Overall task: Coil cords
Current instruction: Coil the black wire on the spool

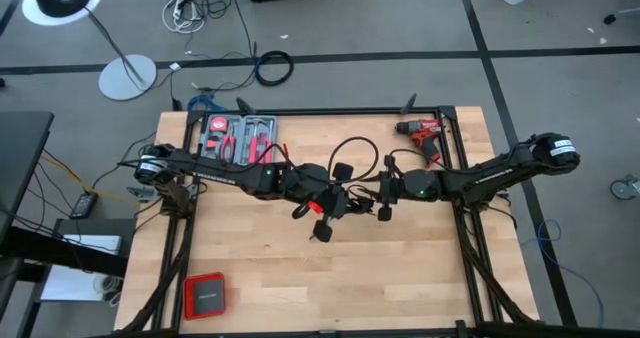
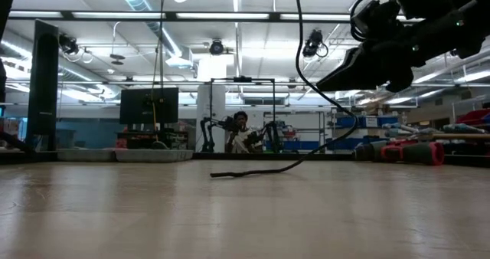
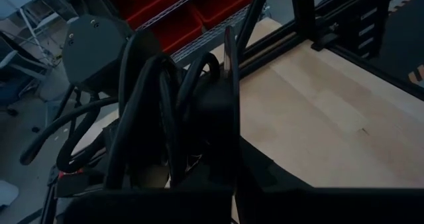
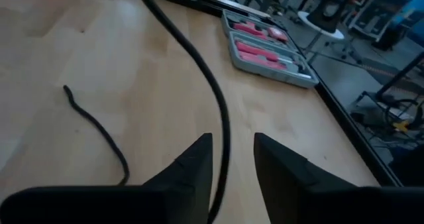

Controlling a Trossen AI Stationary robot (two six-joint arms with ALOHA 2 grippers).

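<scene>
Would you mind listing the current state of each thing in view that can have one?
cord: loops gathered in the left gripper, a strand running between the right gripper's fingers, its free end trailing on the table.
left gripper: shut on the cord, raised over mid-table.
right gripper: open, fingers either side of the cord.
tool case: open, lying flat, tools inside.
red drill: lying on the table, untouched.

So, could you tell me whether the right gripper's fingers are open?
Open: the right gripper shows a gap between its fingers, and the cord runs through it unpinched.
</scene>
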